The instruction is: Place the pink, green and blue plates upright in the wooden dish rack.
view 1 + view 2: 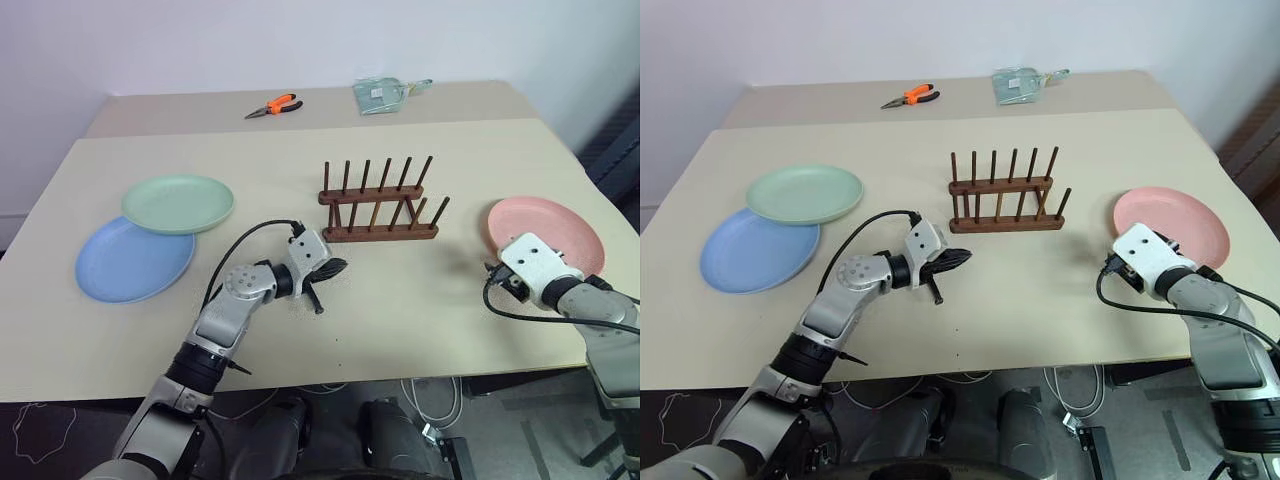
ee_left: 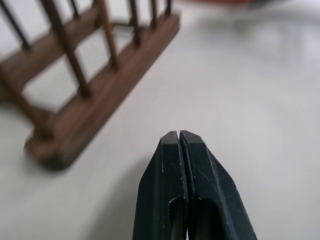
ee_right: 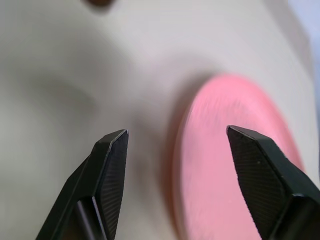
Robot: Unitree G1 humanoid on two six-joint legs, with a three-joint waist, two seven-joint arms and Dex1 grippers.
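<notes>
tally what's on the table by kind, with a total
Plates: 3 – pink plate, green plate, blue plate
Dish rack: 1 – wooden dish rack
Pliers: 1 – orange-handled pliers
Clear packet: 1 – clear packet
Total: 6

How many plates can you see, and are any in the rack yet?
3. The green plate lies on the table's left, overlapping the blue plate beneath it. The pink plate lies flat on the right. None is in the rack.
</notes>
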